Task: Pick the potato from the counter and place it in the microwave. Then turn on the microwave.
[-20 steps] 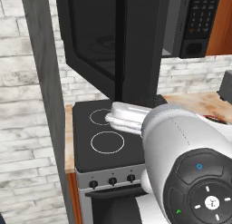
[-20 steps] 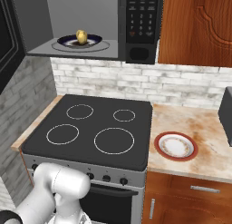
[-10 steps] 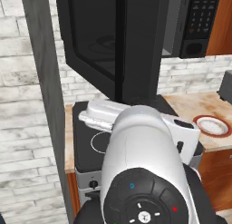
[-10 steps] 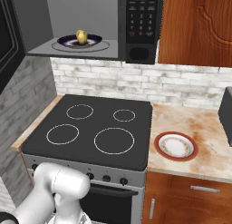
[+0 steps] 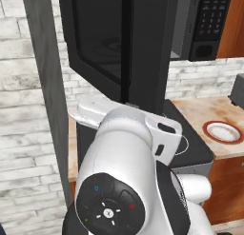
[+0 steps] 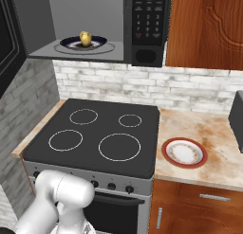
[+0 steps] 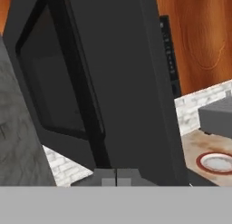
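We see the potato [image 6: 85, 38], a small yellowish-tan oval lump, standing upright on a dark plate on the floor of the microwave [image 6: 142, 24], near the middle of the cavity. The microwave is a large black box mounted above the stove, its door [image 5: 102, 39] swung wide open to the left, dark glass facing out; the keypad panel [image 6: 146, 15] runs down its right side. The surface [image 6: 213, 143], light tan marbled stone over reddish-brown cabinet fronts, lies to the right of the stovetop.

Glossy dark-glass microwave [image 6: 142, 24] door, matt marbled-stone counter [image 6: 209, 152], smooth yellowish potato [image 6: 85, 38].
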